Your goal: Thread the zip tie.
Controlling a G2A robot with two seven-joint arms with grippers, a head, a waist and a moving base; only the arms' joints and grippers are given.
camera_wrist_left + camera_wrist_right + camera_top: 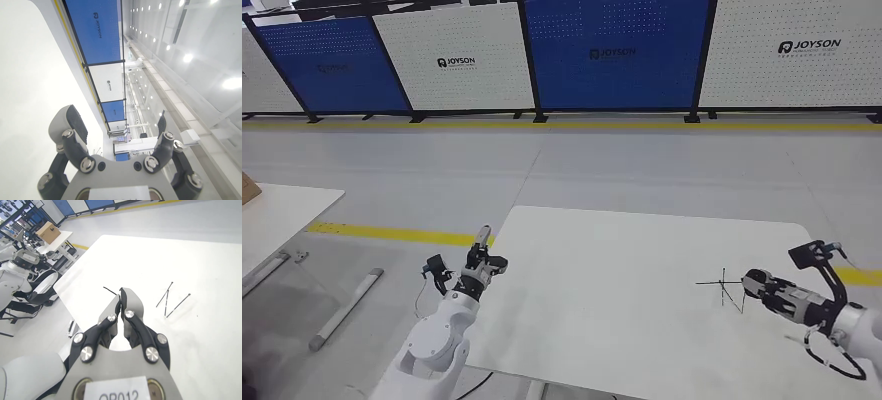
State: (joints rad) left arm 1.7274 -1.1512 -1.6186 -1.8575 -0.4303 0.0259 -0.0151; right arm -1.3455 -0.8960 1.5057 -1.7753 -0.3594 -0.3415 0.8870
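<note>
My right gripper [120,293] is shut on a thin black zip tie [109,290], whose tail pokes out past the fingertips. It hangs over the right part of the white table [151,256]. Three more black zip ties [167,298] lie loose and crossed on the table just beside it. From above, the right gripper [748,283] sits at the table's [622,260] right side with the zip ties [724,290] at its tip. My left gripper [483,238] stands at the table's left edge, pointing away from me. Its fingers [75,121] are spread wide, so the left gripper [117,113] is open and holds nothing.
A second white table [282,215] stands to the left, with a cardboard box [48,232] on it. Another robot [22,260] is beside it. A grey bar [347,305] lies on the floor. Blue and white panels [612,50] line the back.
</note>
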